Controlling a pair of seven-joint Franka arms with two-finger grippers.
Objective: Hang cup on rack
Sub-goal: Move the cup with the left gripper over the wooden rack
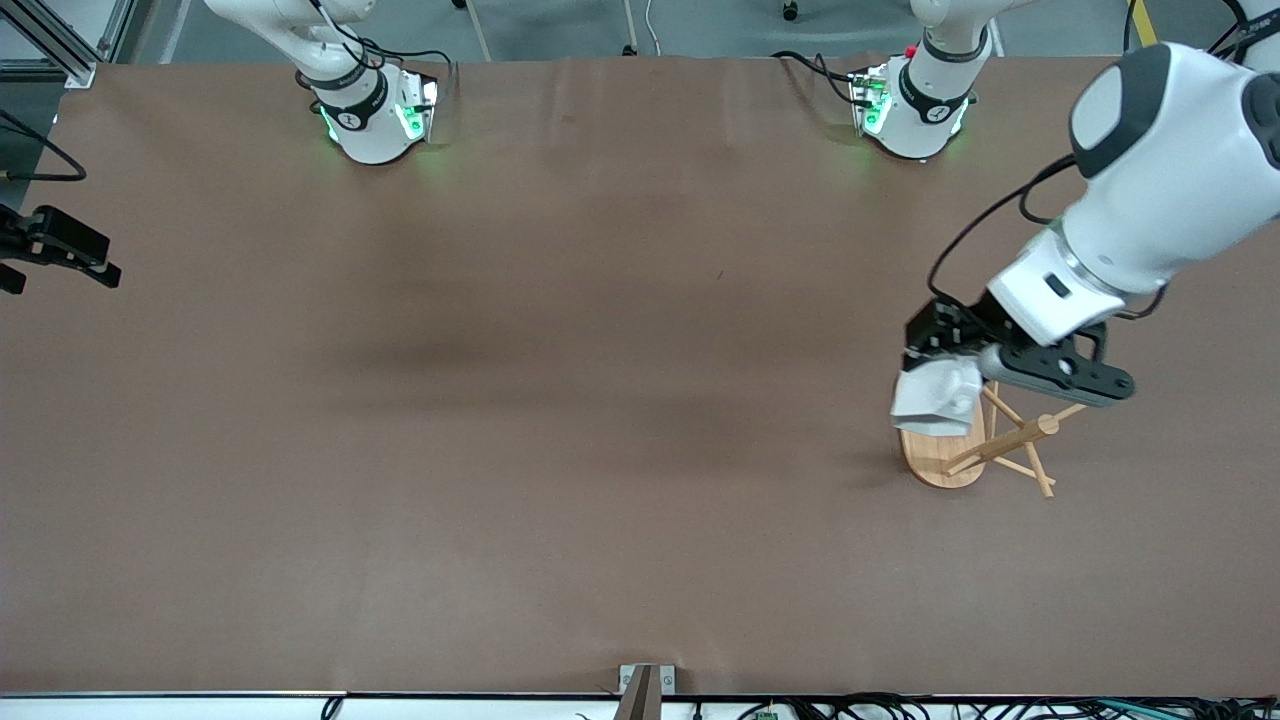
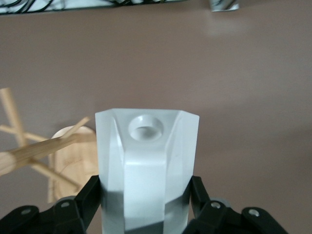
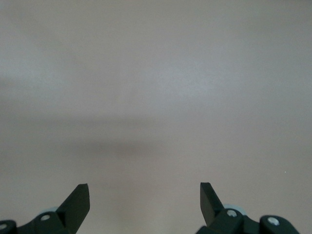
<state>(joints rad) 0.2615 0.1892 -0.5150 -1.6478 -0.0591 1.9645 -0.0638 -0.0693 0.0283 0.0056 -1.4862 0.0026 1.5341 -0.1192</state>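
My left gripper (image 1: pixel 962 374) is shut on the white faceted cup (image 1: pixel 935 402) and holds it in the air over the oval base of the bamboo rack (image 1: pixel 1008 441), beside the rack's post and pegs. In the left wrist view the cup (image 2: pixel 146 161) sits between the black fingers (image 2: pixel 88 197), its handle with the round hole facing the camera, and the rack (image 2: pixel 44 150) lies beside it with one peg pointing toward the cup. My right gripper (image 1: pixel 60 250) waits open and empty at the right arm's end of the table; it also shows in the right wrist view (image 3: pixel 145 195) over bare table.
The brown table top (image 1: pixel 560 400) stretches between the two arms. The arm bases (image 1: pixel 375 120) stand along its edge farthest from the front camera. A small metal bracket (image 1: pixel 646 685) sits at the edge nearest the front camera.
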